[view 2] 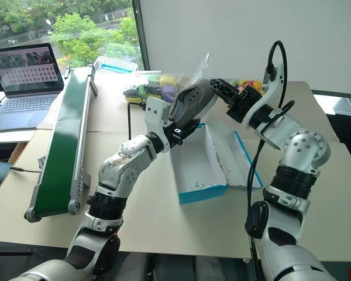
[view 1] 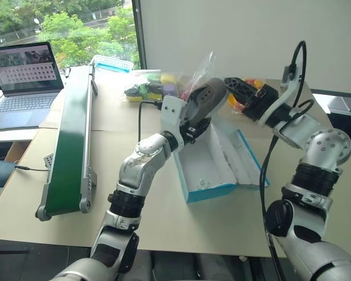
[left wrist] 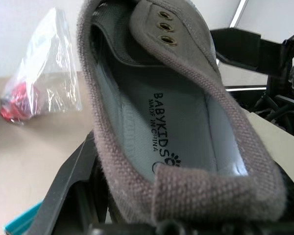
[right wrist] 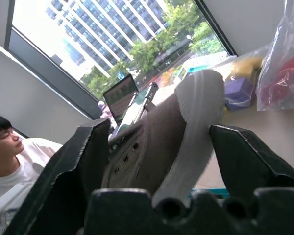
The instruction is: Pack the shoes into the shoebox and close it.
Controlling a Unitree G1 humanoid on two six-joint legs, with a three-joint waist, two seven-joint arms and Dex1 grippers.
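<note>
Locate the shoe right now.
Head views: the shoe is held up by the left gripper above the open shoebox, mid-table.

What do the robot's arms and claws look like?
Both arms are shiny silver metal made of rounded pieces, with black ribbed rings at the joints. The left arm ends in a white bracket before its black left claw. The right arm has black cables looping over it, and its right claw is black too. Each claw has two chunky black fingers.
</note>
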